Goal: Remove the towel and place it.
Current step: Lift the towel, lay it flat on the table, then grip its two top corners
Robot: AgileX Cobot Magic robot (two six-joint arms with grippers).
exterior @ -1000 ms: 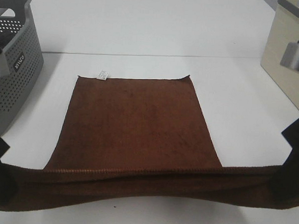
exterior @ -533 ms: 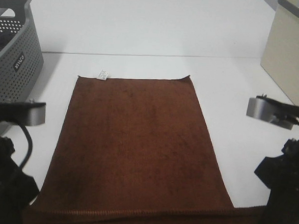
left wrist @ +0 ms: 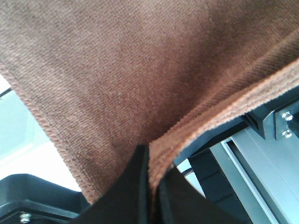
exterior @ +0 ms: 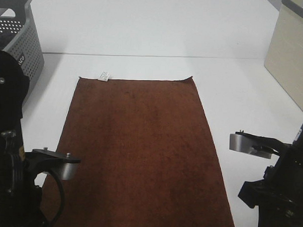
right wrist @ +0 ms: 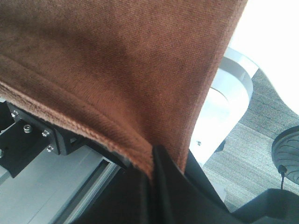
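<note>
Towels: you have one towel [exterior: 140, 153], reddish-brown.
Tags: one white tag [exterior: 104, 76].
Baskets: one grey basket [exterior: 29, 44].
Boxes: one beige box [exterior: 293, 58].
Arms: two in your view, left arm [exterior: 10, 153] and right arm [exterior: 283, 188].
Worktops: one white worktop [exterior: 144, 33].

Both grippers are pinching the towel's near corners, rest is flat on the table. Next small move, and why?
Probably lower the left gripper and right gripper together, then open them: the towel lies spread flat on the table, and only its near corners are pinched.
</note>
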